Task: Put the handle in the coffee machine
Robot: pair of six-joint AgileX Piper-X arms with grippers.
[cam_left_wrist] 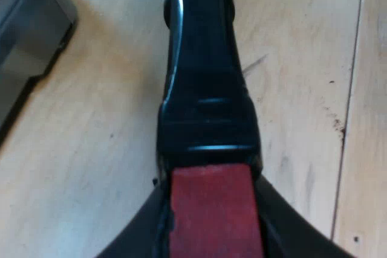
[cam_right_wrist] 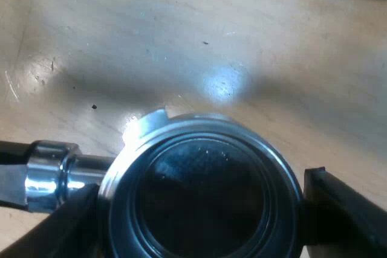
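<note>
Your left gripper (cam_left_wrist: pixel 210 209): clenched on the holder (cam_left_wrist: pixel 202 77) at its red end. Your right gripper (cam_right_wrist: pixel 199 188): clasping the same holder's metal bowl.

the wooden bench (cam_right_wrist: pixel 181 40) lies open beyond the metal holder (cam_right_wrist: pixel 199 140) and along both sides of its dark handle (cam_left_wrist: pixel 202 77); a gripper could pass there. a grey metal block (cam_left_wrist: pixel 30 28) stands on the bench near the handle, with open bench between them. the jaws of the left gripper (cam_left_wrist: pixel 211 222) and right gripper (cam_right_wrist: pixel 199 209) are filled by the holder.
</note>
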